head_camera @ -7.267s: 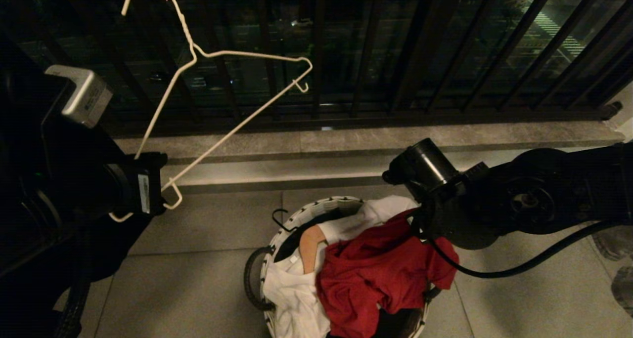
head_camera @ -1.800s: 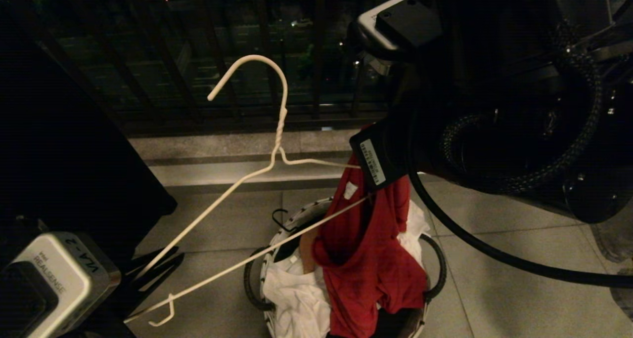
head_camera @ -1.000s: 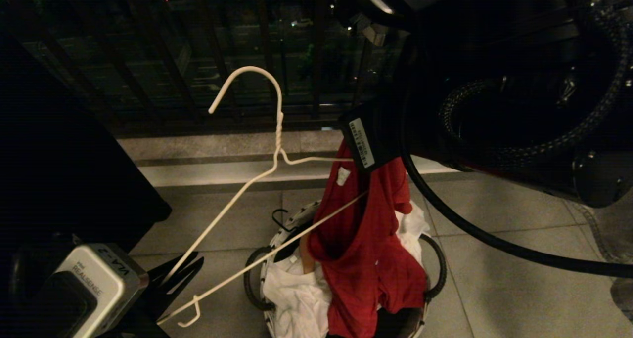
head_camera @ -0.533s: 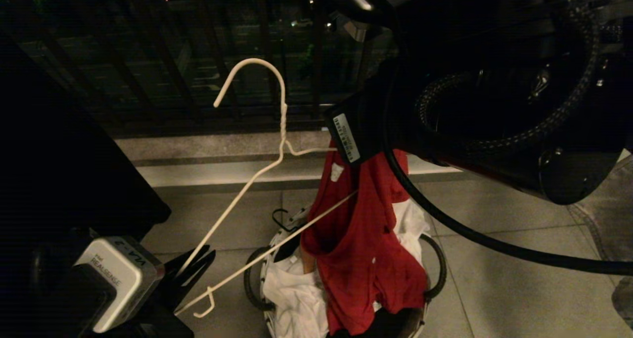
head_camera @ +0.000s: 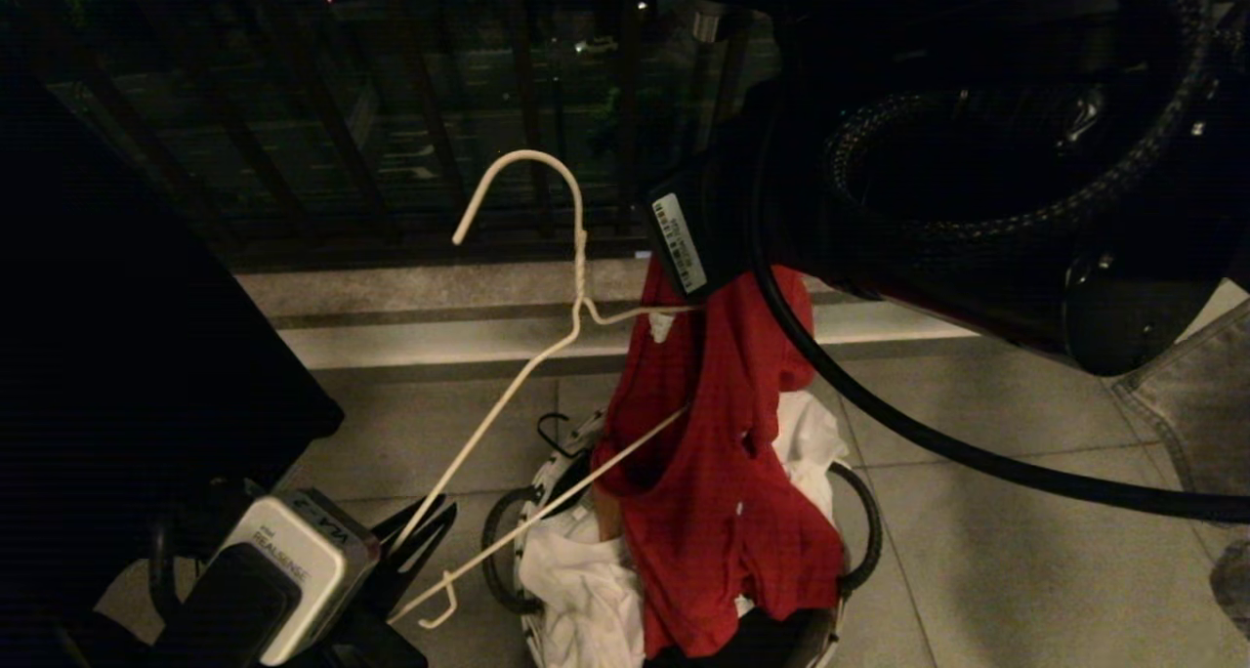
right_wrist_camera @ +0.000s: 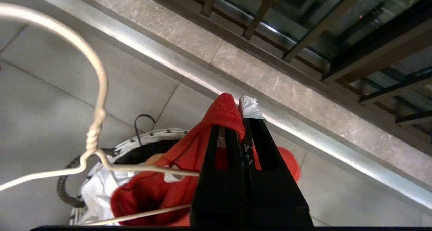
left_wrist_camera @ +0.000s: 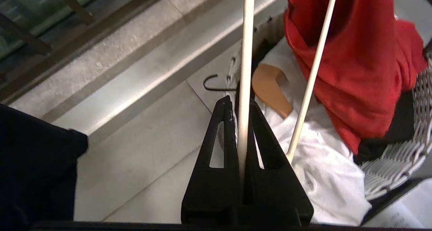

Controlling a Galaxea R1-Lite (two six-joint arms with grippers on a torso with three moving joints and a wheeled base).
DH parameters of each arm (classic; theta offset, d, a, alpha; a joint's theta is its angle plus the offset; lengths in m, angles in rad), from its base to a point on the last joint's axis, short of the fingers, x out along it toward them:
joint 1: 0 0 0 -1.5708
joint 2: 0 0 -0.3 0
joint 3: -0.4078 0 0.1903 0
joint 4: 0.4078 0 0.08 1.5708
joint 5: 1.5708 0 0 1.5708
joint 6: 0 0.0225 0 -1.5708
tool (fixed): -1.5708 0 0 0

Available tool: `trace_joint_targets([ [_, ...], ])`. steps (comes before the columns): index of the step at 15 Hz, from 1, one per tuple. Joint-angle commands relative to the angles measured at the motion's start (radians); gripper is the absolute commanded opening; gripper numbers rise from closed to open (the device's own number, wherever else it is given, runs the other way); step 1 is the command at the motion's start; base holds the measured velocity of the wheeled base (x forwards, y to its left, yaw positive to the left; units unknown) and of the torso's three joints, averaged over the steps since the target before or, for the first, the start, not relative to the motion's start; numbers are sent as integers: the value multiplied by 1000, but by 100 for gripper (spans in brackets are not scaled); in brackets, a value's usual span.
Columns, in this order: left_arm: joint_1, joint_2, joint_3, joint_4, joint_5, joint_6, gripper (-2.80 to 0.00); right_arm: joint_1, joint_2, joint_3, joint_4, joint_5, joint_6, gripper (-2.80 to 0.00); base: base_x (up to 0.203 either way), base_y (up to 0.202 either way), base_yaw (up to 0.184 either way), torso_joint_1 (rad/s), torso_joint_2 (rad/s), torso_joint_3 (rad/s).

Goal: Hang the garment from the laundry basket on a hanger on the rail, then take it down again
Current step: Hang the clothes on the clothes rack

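Left hand (left_wrist_camera: 240, 106) clenched on hanger (left_wrist_camera: 245, 48); right hand (right_wrist_camera: 243, 123) pinching shirt (right_wrist_camera: 222, 114) collar, hanger end threaded just below it, above basket (head_camera: 859, 536).

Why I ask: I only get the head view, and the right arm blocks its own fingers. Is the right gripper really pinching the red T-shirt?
Observer: Yes. In the right wrist view the right gripper is shut on a fold of the red T-shirt at its neck edge.
Operator: And the left gripper's hold on the hanger?
Observer: The left wrist view shows the left gripper shut on one wire of the white hanger. The other wire runs free beside it.
Operator: Is the hanger inside the neck opening?
Observer: In the right wrist view one of its arms runs into the red opening, but its tip is hidden behind the fingers.
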Motion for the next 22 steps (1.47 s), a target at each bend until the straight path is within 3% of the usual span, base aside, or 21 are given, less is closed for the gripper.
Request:
trace_joint_targets([
  [1, 0, 11, 9, -7, 3, 0, -280, 0, 0, 3, 1, -3, -5, -280, 0, 0, 0, 0, 0, 0],
  [4, 0, 37, 3, -47, 3, -31, -280, -2, 0, 0, -1, -3, -26, -280, 0, 0, 0, 0, 0, 0],
  [11, 0, 303, 0, -422, 2, -32, -280, -47, -10, -78, -2, 31, -46, -280, 0, 0, 0, 0, 0, 0],
  [22, -6, 339, -91, -439, 0, -90, -280, -40, -14, -52, -62, 67, -28, -280, 0, 0, 0, 0, 0, 0],
])
